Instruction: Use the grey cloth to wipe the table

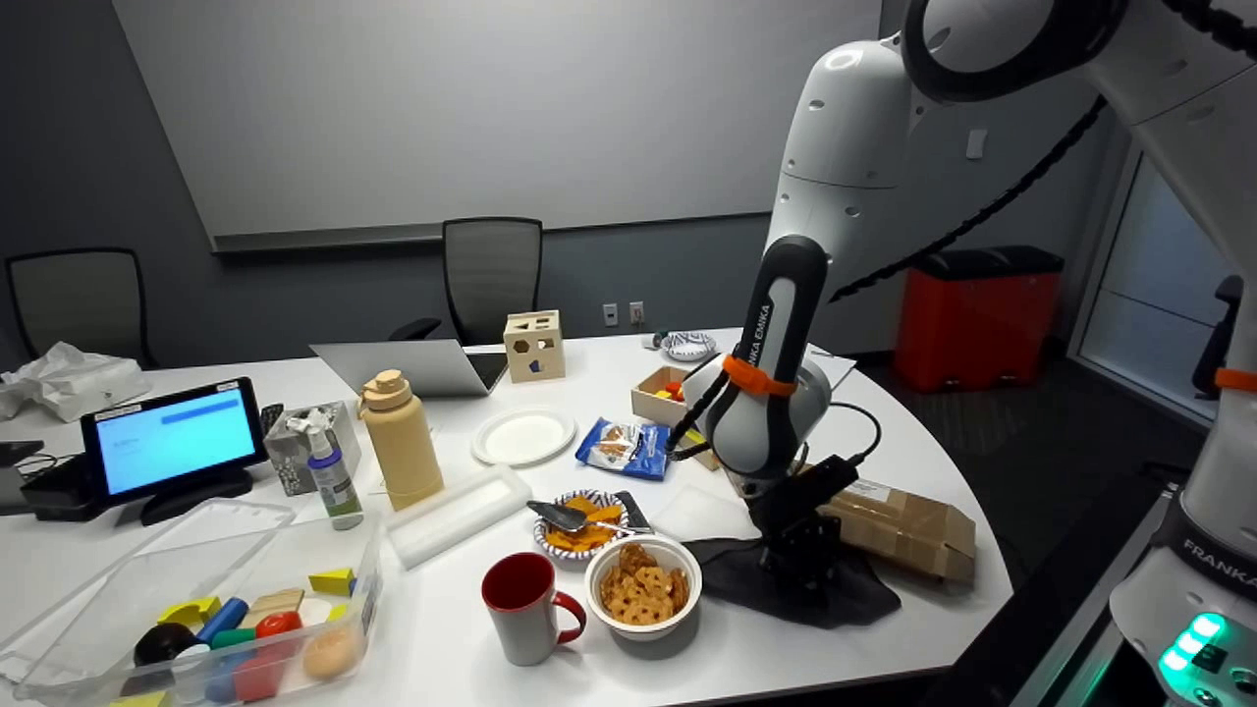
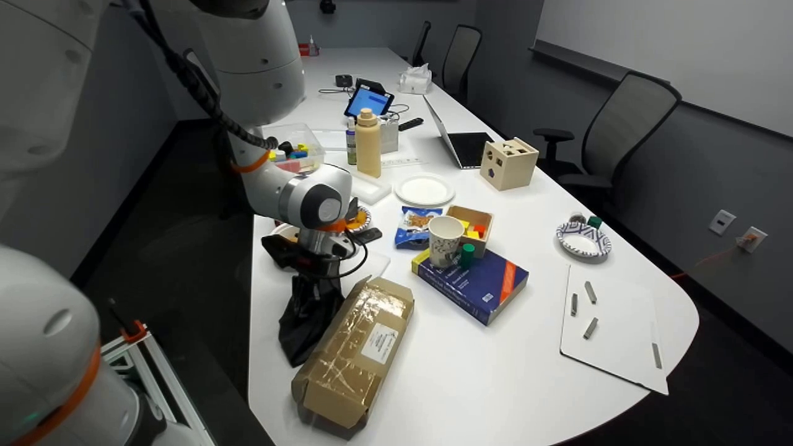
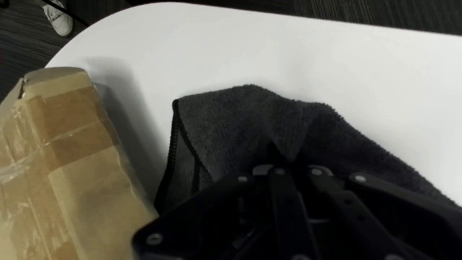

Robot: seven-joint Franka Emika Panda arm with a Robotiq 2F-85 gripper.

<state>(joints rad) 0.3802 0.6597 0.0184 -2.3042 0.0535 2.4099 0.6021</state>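
"Tool (image 3: 288, 162) first: what are we finding it doing?"

"It is pinching, we are judging, a raised fold of the grey cloth (image 3: 234, 126), and the rest is lying directly beneath, spreading to both sides on the counter (image 3: 223, 54)."

"And beside it?"

"The cardboard box (image 2: 353, 353) is sitting just beside the cloth; whether they are touching, we are failing to make out."

"Farther off?"

"In an exterior view, the white snack bowl (image 1: 644, 632) is standing near an end of the cloth, whose long axis is running roughly along the counter's edge, so we are favouring a stroke that way, stopping short of the bowl."
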